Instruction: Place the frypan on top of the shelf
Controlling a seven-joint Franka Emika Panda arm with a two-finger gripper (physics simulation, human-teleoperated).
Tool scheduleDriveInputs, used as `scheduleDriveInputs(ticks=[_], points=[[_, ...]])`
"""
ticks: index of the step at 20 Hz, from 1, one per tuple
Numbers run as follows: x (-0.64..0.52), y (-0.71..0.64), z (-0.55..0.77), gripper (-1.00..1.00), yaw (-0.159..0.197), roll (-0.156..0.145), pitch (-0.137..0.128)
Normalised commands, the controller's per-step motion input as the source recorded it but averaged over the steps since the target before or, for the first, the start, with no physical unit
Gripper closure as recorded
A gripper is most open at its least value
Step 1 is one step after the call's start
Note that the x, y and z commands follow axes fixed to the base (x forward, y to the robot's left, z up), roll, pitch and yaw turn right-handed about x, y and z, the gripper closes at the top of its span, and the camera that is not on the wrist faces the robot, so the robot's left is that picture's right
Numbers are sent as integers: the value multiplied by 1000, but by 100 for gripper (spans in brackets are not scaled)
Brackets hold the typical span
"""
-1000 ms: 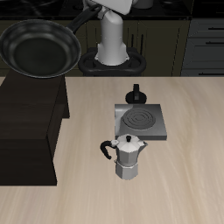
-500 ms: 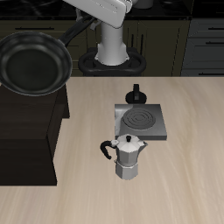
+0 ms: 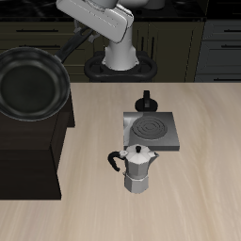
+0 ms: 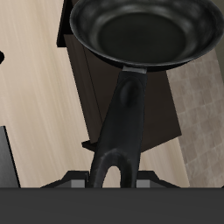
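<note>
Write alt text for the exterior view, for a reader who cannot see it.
A robot arm holds a black frypan by its long handle above the dark shelf at the table's edge. On the wooden table stand a silver moka pot, a grey burner plate and a small black knob.

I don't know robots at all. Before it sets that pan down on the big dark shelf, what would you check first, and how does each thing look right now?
1. Pan held: the frypan hangs from its handle in the air. Ok.
2. Grip itself: the gripper's fingers are on either side of the handle in the wrist view. Ok.
3. Pan over the target: in the exterior view it overlaps the shelf top, and the wrist view shows dark shelf under the handle. Ok.
4. Pan level: its inside faces up, but a slight tilt cannot be ruled out. Cannot tell.
5. Gap left between pan and shelf top. Cannot tell.
6. Moka pot and burner plate stand apart from the shelf, away from the path. Ok.
</note>
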Motion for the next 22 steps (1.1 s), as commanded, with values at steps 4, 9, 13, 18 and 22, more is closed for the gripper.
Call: scheduleDriveInputs(ticks=[4,9,13,18,22], points=[[47,-171,-133,100,-21,-33,24],[52,-300,-198,100,-14,-48,24],[58,-179,-110,100,-39,-29,32],[50,55,-141,100,4,12,27],[-14,198,-161,100,-43,49,33]])
